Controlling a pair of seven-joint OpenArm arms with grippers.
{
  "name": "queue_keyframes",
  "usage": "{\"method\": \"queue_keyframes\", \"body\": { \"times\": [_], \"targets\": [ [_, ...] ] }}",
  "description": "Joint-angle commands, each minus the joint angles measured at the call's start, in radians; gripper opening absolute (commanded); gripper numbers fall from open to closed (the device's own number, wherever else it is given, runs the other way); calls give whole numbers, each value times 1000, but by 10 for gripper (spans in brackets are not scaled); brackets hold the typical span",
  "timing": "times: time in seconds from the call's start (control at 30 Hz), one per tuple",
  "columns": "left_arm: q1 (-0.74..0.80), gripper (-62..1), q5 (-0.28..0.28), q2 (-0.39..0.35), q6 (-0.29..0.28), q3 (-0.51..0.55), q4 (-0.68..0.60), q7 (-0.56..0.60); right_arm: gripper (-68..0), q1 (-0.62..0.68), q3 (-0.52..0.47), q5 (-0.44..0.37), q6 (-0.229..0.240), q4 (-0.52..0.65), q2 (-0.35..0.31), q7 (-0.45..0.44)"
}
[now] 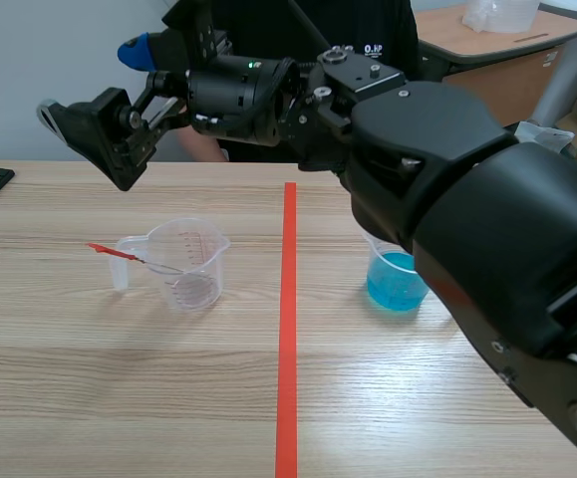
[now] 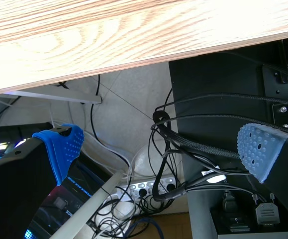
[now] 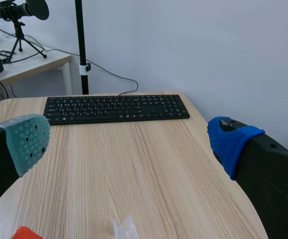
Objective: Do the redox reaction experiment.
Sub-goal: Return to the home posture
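Right arm raised over a pale wood-grain table (image 1: 89,398), both sets of jaws spread wide and holding nothing.

The bulky matte-black right arm (image 1: 447,189) crosses from the right to the far left, its right jaws high above the table with dotted soft pads (image 3: 27,142) well apart. The left jaws hang just off the table's near edge, blue dotted pads (image 2: 61,147) apart, over tangled cables (image 2: 183,144). A flat black keyboard (image 3: 116,107) lies far left. Left of the red tape line stands a clear plastic measuring cup (image 1: 190,261) with moulded scale marks too small to read; a thin red-tipped rod (image 1: 117,254) leans out over its rim. Right of the line, partly behind the arm, stands a clear beaker of blue liquid (image 1: 396,281).
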State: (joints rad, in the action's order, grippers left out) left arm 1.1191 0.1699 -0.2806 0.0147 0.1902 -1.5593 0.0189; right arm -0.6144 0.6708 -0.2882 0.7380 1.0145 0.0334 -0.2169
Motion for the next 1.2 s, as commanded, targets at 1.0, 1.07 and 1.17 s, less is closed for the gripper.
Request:
{"method": "queue_keyframes", "body": {
  "times": [1.0,1.07,1.17],
  "targets": [
    [117,14,33,-235,-10,21,-203,180,4,815,-325,-195,-338,929,-669,178],
    [116,14,51,-270,-10,34,-240,187,4,886,-357,-195,-359,972,-688,178],
    [113,14,87,-332,-34,59,-289,210,4,983,-392,-193,-388,1033,-710,177]
  ]
}}
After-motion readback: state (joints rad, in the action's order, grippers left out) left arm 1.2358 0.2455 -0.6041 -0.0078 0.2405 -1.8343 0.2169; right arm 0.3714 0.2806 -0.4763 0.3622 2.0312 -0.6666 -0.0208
